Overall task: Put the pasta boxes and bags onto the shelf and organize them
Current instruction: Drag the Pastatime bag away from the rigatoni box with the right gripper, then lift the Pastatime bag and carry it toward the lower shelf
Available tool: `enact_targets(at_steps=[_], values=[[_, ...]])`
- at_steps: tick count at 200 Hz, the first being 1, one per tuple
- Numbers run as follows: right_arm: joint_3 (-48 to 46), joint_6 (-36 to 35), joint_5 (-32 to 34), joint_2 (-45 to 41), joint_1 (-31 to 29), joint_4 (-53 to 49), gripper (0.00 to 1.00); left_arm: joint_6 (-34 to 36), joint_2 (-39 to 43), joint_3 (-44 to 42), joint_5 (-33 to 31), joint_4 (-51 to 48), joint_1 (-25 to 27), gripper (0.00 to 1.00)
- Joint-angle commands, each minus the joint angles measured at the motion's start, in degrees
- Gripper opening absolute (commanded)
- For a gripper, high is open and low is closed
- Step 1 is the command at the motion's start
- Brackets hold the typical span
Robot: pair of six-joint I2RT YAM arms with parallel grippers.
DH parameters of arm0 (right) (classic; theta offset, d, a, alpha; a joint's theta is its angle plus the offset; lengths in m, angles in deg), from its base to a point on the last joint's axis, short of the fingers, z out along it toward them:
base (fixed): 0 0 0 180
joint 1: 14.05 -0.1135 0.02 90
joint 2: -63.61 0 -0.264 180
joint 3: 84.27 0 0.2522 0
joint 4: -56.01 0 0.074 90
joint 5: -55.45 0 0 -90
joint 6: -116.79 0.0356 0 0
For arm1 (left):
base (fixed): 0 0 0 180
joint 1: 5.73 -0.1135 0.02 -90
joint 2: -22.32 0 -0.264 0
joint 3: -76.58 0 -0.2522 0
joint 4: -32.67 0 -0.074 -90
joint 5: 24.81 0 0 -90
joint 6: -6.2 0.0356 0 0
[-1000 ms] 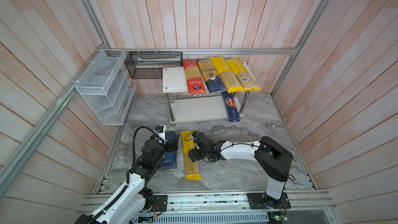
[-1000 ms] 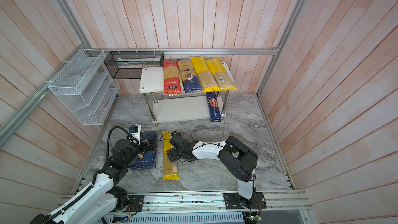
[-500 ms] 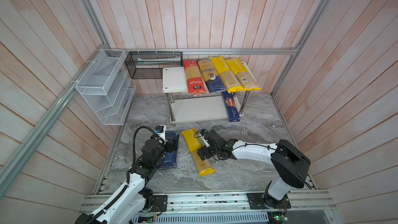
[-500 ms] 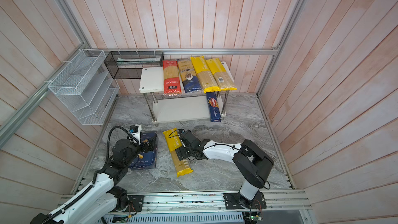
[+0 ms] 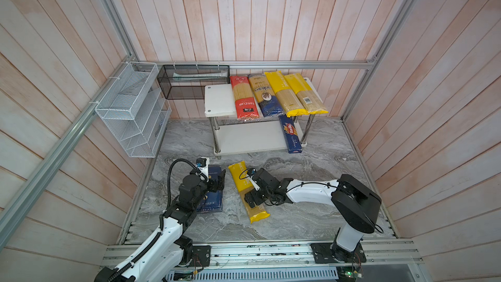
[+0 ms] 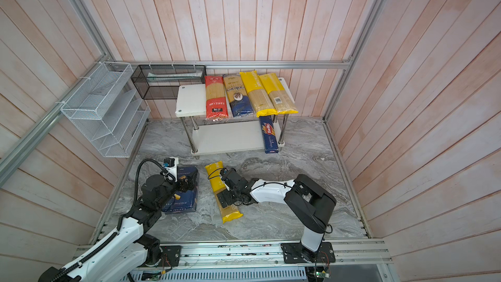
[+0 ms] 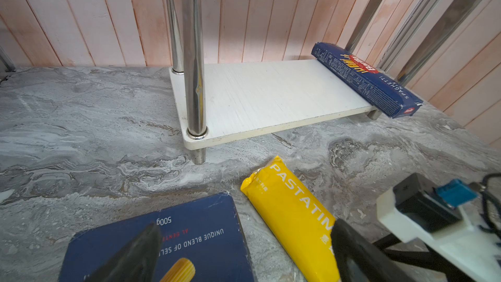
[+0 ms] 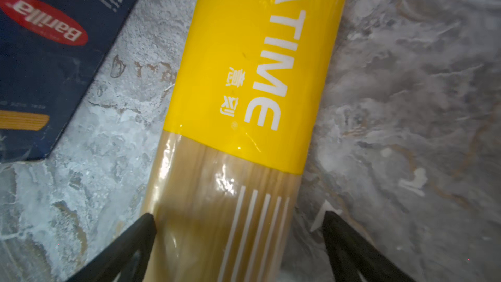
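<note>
Spaghetti bag (image 8: 244, 77) on the counter (image 8: 406, 104), straddled by my wide-open right pincer (image 8: 238, 217); left pincer (image 7: 245, 227) gapes over the rigatoni box (image 7: 189, 240).

**White shelf (image 5: 219, 102) upper centre, marble top (image 5: 320, 164) below it.**
The top board carries a red bag (image 5: 242, 97), a navy bag (image 5: 265, 96) and two yellow bags (image 5: 283, 94) (image 5: 306, 94) side by side at its right. The lower board (image 5: 249, 138) holds a spaghetti box (image 5: 291, 136) at its right end. On the marble, lower centre, lie a rigatoni box (image 5: 214, 203) and a third yellow bag (image 5: 242, 177) alongside.

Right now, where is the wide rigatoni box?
In both top views the rigatoni box lies flat on the floor, lower left, under the left gripper, left of the loose yellow bag.
</note>
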Motion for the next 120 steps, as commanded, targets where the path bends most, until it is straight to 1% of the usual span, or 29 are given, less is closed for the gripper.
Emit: enact_targets(at_steps=[1,34,48,62,79,120], values=[[1.5,1.9,-2.1,2.3,-1.0,0.6,0.98,-0.1,-0.2,0.4,0.5,-0.2,-0.3,1.00],[1.2,4.6,-4.7,3.2,-1.6,4.2,0.98,-0.2,-0.2,0.4,0.4,-0.2,-0.3,1.00],[2.7,4.5,-3.0,4.4,-2.5,2.2,0.98,-0.1,-0.1,0.4,0.4,-0.2,-0.3,1.00],[4.7,4.0,0.7,6.1,-3.4,-1.8,0.98,-0.1,-0.1,0.4,0.4,-0.2,-0.3,1.00],[5.9,3.0,3.6,8.1,-3.8,-5.0,0.98,-0.1,-0.1,0.3,0.6,-0.1,-0.3,1.00],[6.3,1.9,5.7,10.1,-4.2,-8.6,0.98,-0.1,0.3,0.2,0.6,-0.2,-0.3,1.00]])
